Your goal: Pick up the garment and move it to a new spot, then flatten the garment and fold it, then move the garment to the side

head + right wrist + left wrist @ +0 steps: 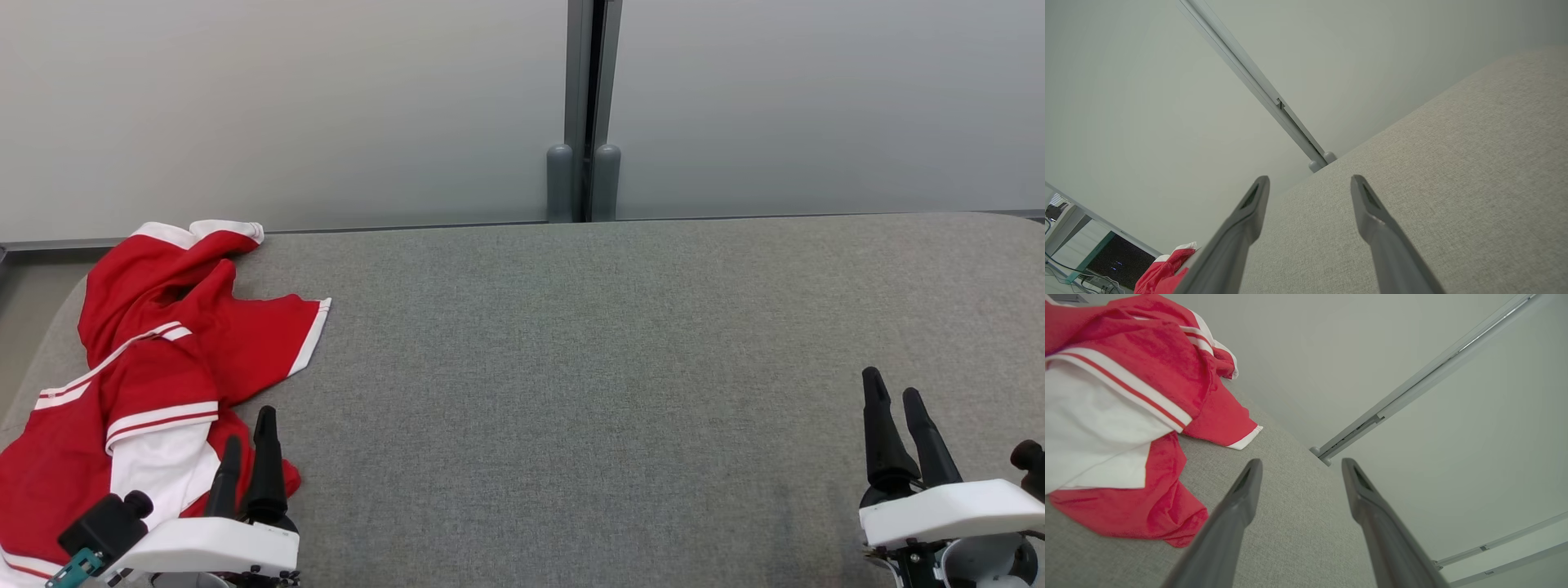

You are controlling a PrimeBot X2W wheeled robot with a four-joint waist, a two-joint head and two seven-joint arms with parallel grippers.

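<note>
A: What's on the grey table point(612, 367)?
B: The garment point(155, 359), crumpled at nine o'clock near the edge. Just beside it, the left fingers point(265, 445); at four, the right fingers point(876, 408). Both pairs parted, empty.
A: Risk?
B: Pinching one loose layer, so the rest drags or slips off.

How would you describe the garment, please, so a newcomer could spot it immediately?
Start at the grey fabric table; go to its left end, beside the left gripper. The garment lies crumpled there, bright red with white trim and a white panel.
</note>
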